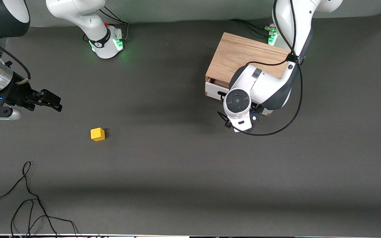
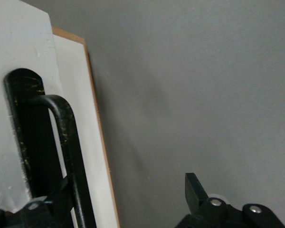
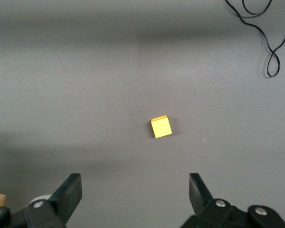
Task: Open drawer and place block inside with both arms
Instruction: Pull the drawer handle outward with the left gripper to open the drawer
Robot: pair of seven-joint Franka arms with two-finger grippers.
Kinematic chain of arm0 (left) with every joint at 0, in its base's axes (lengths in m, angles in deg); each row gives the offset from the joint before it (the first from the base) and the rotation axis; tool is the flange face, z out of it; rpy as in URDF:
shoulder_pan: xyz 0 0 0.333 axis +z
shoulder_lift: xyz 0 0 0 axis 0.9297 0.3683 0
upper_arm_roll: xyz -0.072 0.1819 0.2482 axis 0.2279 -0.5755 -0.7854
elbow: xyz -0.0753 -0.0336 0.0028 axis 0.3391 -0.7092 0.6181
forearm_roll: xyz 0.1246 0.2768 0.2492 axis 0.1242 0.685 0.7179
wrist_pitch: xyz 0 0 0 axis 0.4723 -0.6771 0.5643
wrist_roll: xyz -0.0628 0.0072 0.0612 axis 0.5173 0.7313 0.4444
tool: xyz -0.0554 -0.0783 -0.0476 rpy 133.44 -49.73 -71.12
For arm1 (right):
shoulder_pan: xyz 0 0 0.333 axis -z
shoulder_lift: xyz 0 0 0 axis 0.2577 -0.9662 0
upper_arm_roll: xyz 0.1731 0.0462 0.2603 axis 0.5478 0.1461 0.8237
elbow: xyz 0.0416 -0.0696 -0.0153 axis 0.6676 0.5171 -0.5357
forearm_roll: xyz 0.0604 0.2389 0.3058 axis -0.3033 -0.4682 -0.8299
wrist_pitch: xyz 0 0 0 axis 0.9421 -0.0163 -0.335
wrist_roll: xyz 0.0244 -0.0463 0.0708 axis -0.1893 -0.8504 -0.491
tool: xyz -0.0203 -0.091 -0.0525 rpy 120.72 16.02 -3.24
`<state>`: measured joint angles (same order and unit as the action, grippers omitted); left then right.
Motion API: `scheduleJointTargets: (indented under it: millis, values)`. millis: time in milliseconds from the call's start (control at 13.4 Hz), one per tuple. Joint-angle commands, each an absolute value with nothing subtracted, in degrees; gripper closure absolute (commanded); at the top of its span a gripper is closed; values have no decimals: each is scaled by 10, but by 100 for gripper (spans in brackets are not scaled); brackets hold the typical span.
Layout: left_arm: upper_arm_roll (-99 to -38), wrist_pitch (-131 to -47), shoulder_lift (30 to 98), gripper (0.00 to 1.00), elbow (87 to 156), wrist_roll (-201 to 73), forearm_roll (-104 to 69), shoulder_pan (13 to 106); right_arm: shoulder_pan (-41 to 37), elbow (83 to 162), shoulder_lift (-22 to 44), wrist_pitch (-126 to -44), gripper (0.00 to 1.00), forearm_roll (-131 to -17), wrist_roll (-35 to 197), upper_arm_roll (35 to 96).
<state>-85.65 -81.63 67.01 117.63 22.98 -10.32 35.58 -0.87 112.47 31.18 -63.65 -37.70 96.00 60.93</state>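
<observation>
Left gripper (image 1: pixel 240 127) is down at the drawer (image 1: pixel 214 90) front, fingers apart around the black handle (image 2: pixel 66 156), set to pull; drawer looks barely open. Box (image 1: pixel 243 58) sits by the left arm's base edge of the table. Right gripper (image 1: pixel 50 100) hovers near the right arm's end, fingers spread, lined up over the block (image 1: pixel 98 134), which sits loose on the table (image 1: pixel 190 185).

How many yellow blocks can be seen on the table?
1. The block lies on the table toward the right arm's end, nearer to the front camera than the wooden box. The barely open drawer could hide more.
</observation>
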Motion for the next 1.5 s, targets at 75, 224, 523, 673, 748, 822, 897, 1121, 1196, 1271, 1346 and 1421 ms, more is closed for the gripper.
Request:
scheduleJointTargets:
  millis: [75,224,523,673,748,822,897,1121,1196,1271,1346,1421]
  values:
    - [-860,-833,691,0,1146,241,-93,353,-11,1118,314,-627,0,-379,969,609]
    - [-860,-840,695,0,1137,241,-93,353,-11,1118,314,-627,0,-379,970,608]
    - [-861,-840,719,0,1097,241,-93,353,-11,1118,314,-627,0,-379,970,608]
    - [-861,-840,730,0,1082,241,-94,353,-11,1117,314,-627,0,-379,970,609]
    - [-861,-840,733,0,1074,241,-94,353,-11,1117,314,-627,0,-379,970,609]
    - [-861,-840,739,0,1065,241,-94,353,-11,1117,314,-627,0,-379,970,609]
    - [-861,-840,744,0,1055,242,-95,353,-11,1117,314,-627,0,-379,970,608]
    - [-861,-840,758,0,1026,244,-97,353,-11,1117,314,-627,0,-379,970,608]
    - [-861,-840,760,0,1023,244,-97,353,-11,1116,313,-627,0,-379,970,608]
    - [-861,-840,761,0,1023,243,-97,353,-11,1116,313,-627,0,-379,970,609]
    - [-862,-841,761,0,1020,243,-97,353,-11,1116,314,-627,0,-379,970,609]
    - [-862,-841,765,0,1011,243,-97,354,-11,1116,313,-627,0,-380,970,609]
